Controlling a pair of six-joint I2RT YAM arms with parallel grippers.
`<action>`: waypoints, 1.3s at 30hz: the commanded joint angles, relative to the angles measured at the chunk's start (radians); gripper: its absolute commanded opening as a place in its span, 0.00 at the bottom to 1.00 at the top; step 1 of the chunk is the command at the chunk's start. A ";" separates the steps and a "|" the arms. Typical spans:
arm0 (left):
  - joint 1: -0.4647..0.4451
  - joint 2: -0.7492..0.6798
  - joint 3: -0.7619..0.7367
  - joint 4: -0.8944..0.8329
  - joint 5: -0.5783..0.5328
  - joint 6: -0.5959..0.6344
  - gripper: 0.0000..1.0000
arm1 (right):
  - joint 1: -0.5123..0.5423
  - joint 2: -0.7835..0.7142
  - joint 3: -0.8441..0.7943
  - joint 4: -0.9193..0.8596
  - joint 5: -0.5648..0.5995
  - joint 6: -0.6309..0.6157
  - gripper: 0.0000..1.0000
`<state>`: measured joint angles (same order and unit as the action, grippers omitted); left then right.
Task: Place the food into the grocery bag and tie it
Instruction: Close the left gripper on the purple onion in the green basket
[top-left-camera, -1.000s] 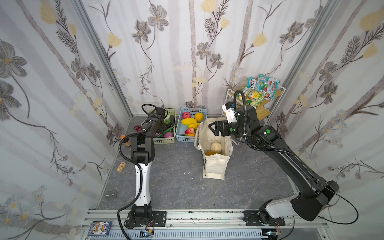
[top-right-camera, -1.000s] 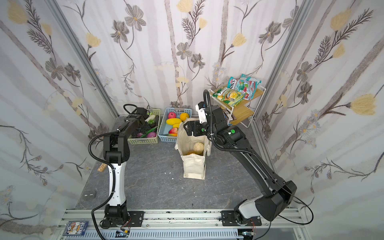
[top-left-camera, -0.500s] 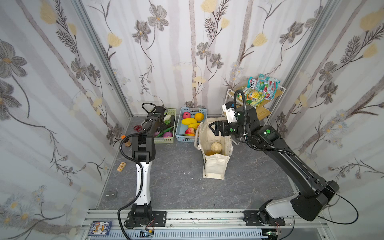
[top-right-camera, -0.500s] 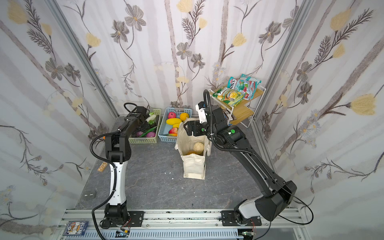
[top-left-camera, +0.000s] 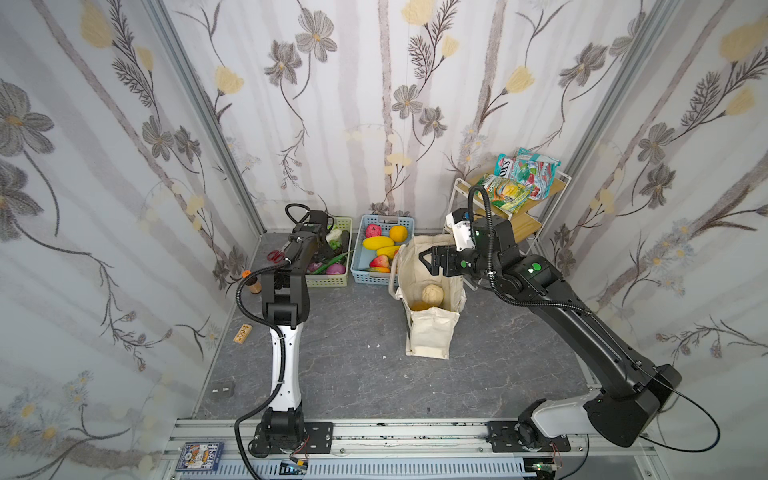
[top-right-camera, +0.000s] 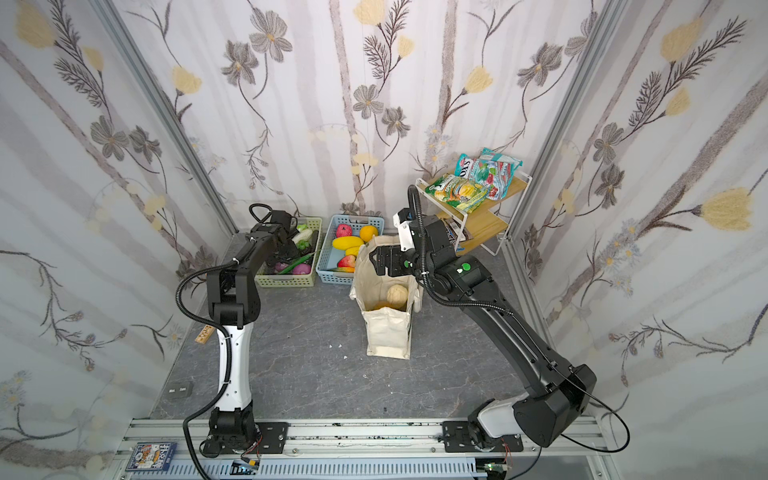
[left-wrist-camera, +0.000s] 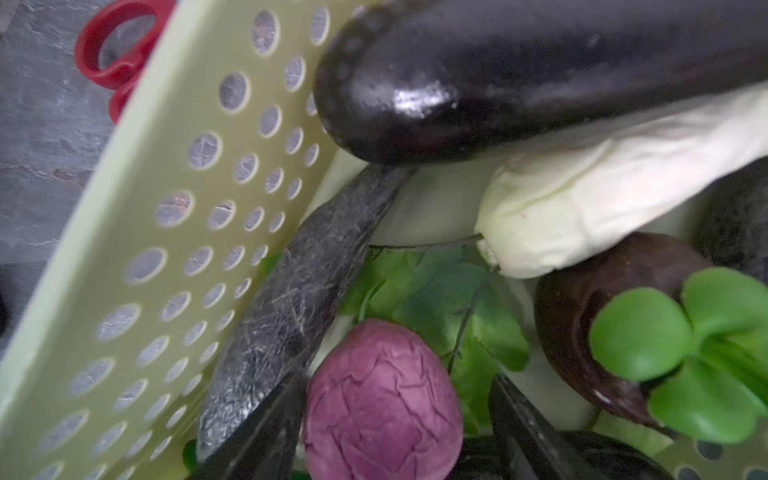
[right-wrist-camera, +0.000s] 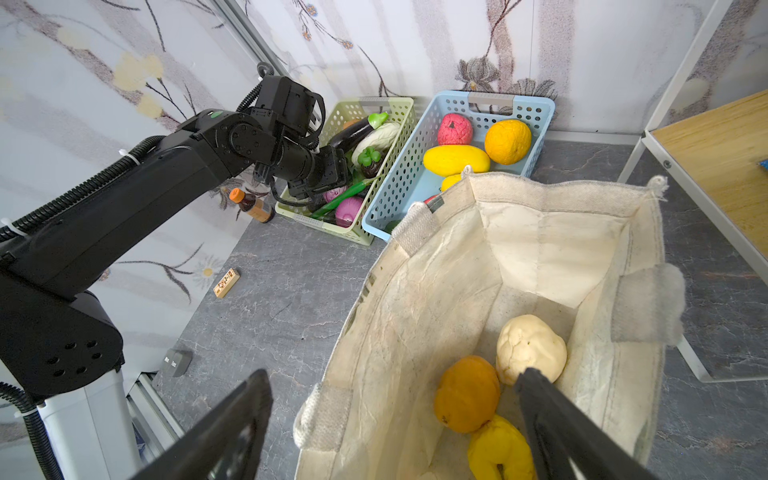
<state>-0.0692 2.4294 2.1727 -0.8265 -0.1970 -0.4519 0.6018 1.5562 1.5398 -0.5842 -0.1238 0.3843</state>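
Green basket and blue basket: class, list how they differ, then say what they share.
The green basket holds vegetables, an eggplant among them; the blue basket holds fruit, including an orange. The green basket has the left gripper inside it; the blue basket has no gripper in it. Both are perforated plastic, standing side by side.

Bright, even light, soft shadows; left wrist view blurred, eggplant (left-wrist-camera: 519, 70) glaring.
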 joint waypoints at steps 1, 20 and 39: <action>-0.001 -0.018 -0.001 -0.016 0.014 0.005 0.70 | 0.001 -0.005 -0.002 0.035 0.007 0.001 0.92; 0.005 0.125 0.172 -0.218 -0.096 0.314 0.78 | -0.001 -0.012 0.006 0.005 0.012 -0.008 0.92; 0.000 0.113 0.187 -0.217 -0.024 0.353 0.57 | 0.002 0.006 0.039 -0.004 0.021 -0.003 0.92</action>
<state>-0.0681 2.5542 2.3596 -0.9981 -0.2455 -0.0868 0.6025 1.5581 1.5742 -0.5922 -0.1200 0.3809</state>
